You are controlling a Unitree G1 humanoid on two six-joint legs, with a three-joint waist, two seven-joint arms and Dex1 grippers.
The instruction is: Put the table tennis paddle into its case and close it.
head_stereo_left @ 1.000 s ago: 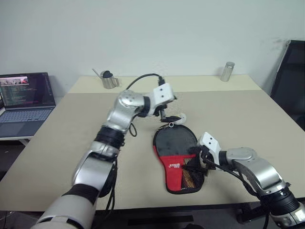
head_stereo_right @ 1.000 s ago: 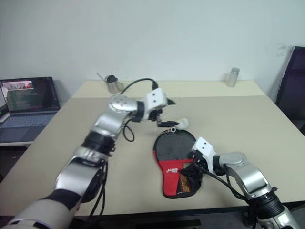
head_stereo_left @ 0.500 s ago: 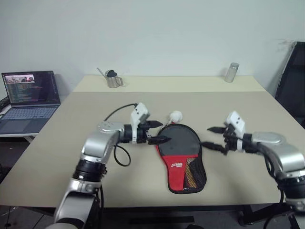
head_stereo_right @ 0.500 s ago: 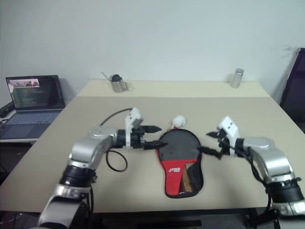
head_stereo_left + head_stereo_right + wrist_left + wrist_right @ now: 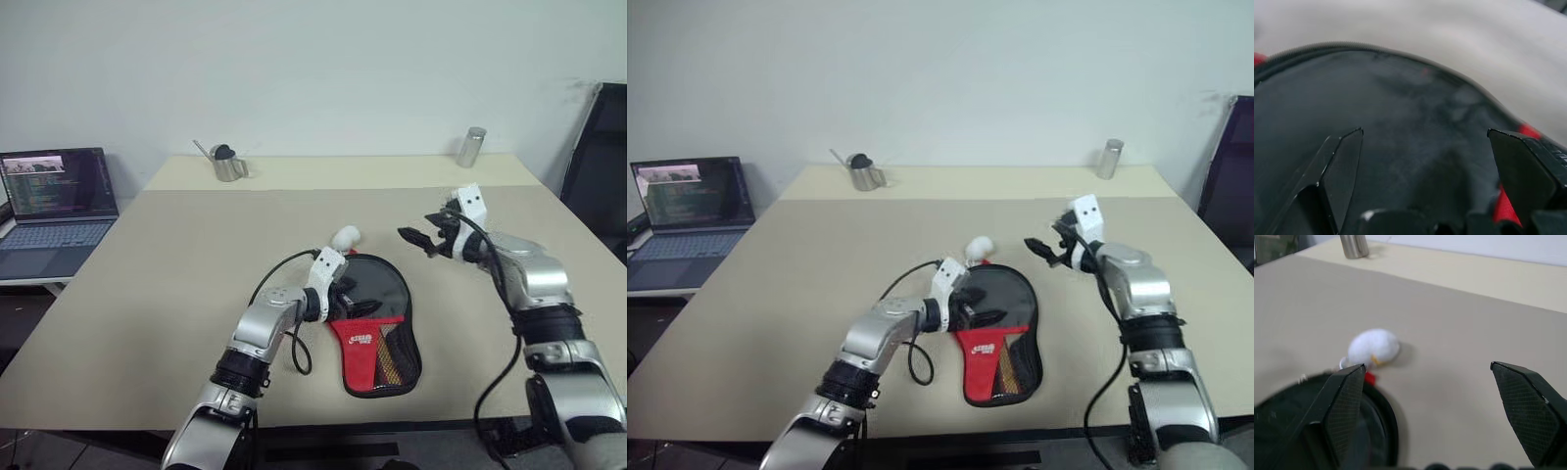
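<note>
The case (image 5: 377,328) lies flat on the bench (image 5: 176,284) near the middle of its near half, handle end toward the near edge and round end pointing far. Its near part shows a red logo panel (image 5: 361,343) with a mesh pocket (image 5: 400,357) to the right of it, and the round far part is black fabric. No part of the table tennis paddle is visible outside the case; whether it sits inside cannot be told.

The left gripper (image 5: 358,299) reaches in from the near left and hangs low over the left side of the case's round part, its jaws standing wide apart with nothing between them. In the left wrist view the black fabric and the zip along the case's rim fill the space between the two fingers (image 5: 1337,166); contact with the fabric cannot be made out.

Just past the far left rim of the case lies the small white plush charm (image 5: 344,236), joined to the case.

To the right of the charm and close to the case, the right gripper (image 5: 419,239) is raised above the bench, pointing left, jaws spread wide and empty.

Along the far edge stand a small metal pitcher (image 5: 227,164) at left and a metal cylinder (image 5: 470,147) at right. An open laptop (image 5: 54,211) sits on a separate surface at far left, and a dark chair (image 5: 598,176) stands at the right edge.
</note>
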